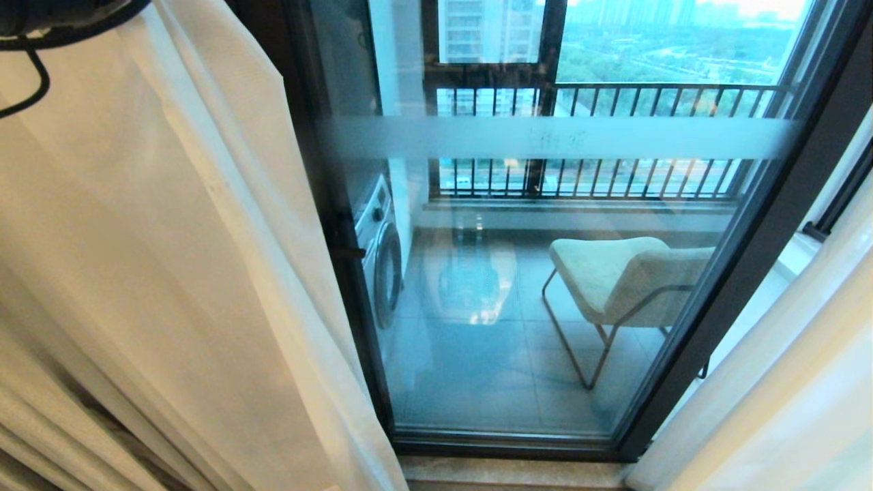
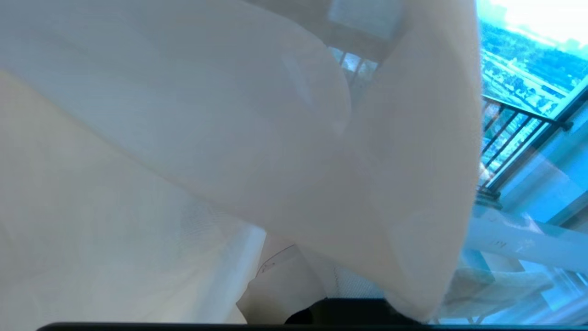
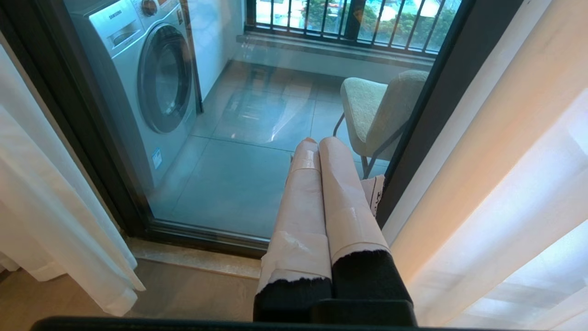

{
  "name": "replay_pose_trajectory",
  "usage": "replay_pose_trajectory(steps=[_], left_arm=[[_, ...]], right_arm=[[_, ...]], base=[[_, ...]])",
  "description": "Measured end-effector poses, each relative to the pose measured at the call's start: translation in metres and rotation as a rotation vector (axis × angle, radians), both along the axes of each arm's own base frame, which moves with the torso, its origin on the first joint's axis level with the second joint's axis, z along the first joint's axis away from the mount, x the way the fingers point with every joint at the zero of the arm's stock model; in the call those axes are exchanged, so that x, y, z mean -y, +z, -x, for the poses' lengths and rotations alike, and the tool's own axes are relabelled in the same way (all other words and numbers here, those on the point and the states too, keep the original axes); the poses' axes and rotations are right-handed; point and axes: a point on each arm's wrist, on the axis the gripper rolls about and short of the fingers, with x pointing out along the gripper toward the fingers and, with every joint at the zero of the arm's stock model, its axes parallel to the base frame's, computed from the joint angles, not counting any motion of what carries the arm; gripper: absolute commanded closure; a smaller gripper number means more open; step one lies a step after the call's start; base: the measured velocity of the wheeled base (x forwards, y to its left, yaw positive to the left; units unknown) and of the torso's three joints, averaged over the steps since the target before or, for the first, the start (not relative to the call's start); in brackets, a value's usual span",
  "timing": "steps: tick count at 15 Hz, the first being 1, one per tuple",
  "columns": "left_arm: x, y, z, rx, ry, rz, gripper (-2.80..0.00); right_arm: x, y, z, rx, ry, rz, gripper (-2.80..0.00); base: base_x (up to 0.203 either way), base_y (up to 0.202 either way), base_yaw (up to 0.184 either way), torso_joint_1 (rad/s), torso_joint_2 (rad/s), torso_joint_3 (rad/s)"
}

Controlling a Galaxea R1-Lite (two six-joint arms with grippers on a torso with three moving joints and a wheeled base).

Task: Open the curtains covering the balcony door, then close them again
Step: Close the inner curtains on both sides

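The curtains are parted. A sheer white panel point(image 1: 170, 273) hangs on the left with cream drape folds point(image 1: 41, 423) behind it, and another panel point(image 1: 784, 382) hangs on the right. Between them the balcony door point(image 1: 545, 307) shows its clear glass, frosted band point(image 1: 545, 138) and dark frame point(image 1: 750, 259). My left arm point(image 1: 61, 17) is high at the left panel. In the left wrist view sheer curtain point(image 2: 229, 138) is draped over my left gripper point(image 2: 312, 280), hiding most of its taped fingers. My right gripper point(image 3: 317, 142) hangs low by the door's right frame, its fingers pressed together and empty.
Behind the glass stand a washing machine point(image 1: 382, 252) on the left and a cream chair point(image 1: 627, 279) on the right, with a black railing point(image 1: 614, 95) beyond. A stone threshold point(image 1: 511, 474) runs along the foot of the door.
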Motion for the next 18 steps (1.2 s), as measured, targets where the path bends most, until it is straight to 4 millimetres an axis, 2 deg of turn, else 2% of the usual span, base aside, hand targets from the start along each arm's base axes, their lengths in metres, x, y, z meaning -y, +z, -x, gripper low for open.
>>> replay_pose_trajectory(steps=[7, 18], left_arm=[[0.0046, -0.0037, -0.005, -0.013, -0.013, -0.007, 0.0], [0.0049, -0.0057, -0.008, -0.021, -0.008, -0.007, 0.0]], right_arm=[[0.0, 0.0, 0.0, 0.0, 0.0, 0.0, 0.0], [0.0, 0.0, 0.0, 0.0, 0.0, 0.0, 0.0]], base=[[0.0, -0.013, -0.001, 0.0, 0.0, 0.0], [0.0, -0.18, 0.001, 0.003, 0.0, 0.002]])
